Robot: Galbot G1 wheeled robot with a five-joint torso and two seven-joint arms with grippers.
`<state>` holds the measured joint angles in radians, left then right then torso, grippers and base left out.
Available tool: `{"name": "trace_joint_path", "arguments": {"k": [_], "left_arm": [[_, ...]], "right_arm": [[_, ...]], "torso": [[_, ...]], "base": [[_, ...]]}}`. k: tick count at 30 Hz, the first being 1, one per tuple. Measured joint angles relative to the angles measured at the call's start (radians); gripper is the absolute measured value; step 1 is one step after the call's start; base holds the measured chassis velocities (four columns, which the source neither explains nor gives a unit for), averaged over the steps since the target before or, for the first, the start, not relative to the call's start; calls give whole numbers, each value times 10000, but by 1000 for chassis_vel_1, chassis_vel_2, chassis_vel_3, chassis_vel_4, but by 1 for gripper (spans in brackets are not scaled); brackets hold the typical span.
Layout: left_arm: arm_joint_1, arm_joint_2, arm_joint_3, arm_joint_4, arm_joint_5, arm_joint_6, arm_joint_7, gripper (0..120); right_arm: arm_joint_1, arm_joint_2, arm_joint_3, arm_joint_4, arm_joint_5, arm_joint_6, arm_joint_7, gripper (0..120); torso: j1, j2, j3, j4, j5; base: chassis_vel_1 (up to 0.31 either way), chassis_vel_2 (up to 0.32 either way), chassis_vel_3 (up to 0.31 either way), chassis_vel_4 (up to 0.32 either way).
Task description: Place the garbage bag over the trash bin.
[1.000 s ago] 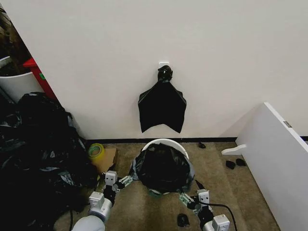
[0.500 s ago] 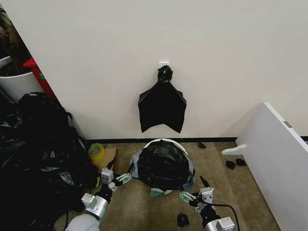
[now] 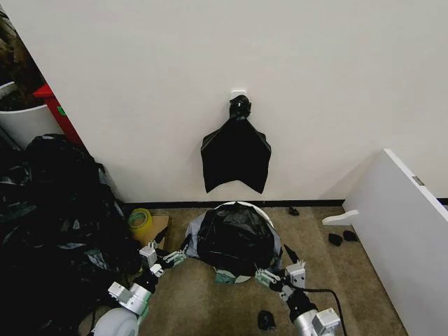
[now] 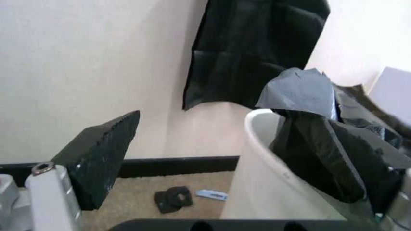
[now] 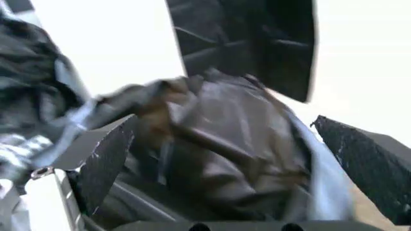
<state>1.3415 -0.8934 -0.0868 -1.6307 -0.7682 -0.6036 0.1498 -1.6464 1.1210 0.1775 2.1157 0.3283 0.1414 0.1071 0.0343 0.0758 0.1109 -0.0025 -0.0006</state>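
Plain white wall (image 3: 315, 84) at 12 o'clock, edged by black baseboard (image 3: 315, 203). Tan carpet (image 3: 203, 308) below. White panel (image 3: 399, 231) seen at 4 o'clock.

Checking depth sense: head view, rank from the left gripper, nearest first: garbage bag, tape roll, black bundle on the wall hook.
1. garbage bag, beside the left gripper, over the trash bin.
2. tape roll, on the floor toward the wall.
3. black bundle, up on the wall.

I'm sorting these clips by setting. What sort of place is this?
Probably a storage or utility corner indoors: a heap of black bags beside a bare wall, a carpeted floor, and a trash bin with a garbage bag.
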Motion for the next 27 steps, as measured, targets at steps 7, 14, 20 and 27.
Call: {"name": "trace_joint_path", "arguments": {"k": [7, 14, 20, 27], "left_arm": [[-355, -66, 278, 223, 599, 42, -131, 100], [-445, -206, 364, 347, 1294, 26, -298, 100], [-401, -272, 332, 401, 1462, -35, -312, 100], [-463, -292, 370, 429, 1482, -39, -311, 100]], "right_arm": [[1098, -619, 165, 127, 734, -960, -497, 100], [2192, -1197, -306, 597, 2708, -3179, -525, 100], [4003, -366, -1258, 275, 5558, -5293, 814, 99], [4950, 69, -1770, -739, 6072, -5986, 1268, 89]], "torso": [[0, 0, 0, -2, 0], [0, 0, 1, -7, -2], [0, 0, 0, 2, -1], [-1, 0, 1, -2, -2]], "base": [[0, 0, 0, 0], [0, 0, 0, 0], [0, 0, 0, 0], [0, 0, 0, 0]]}}
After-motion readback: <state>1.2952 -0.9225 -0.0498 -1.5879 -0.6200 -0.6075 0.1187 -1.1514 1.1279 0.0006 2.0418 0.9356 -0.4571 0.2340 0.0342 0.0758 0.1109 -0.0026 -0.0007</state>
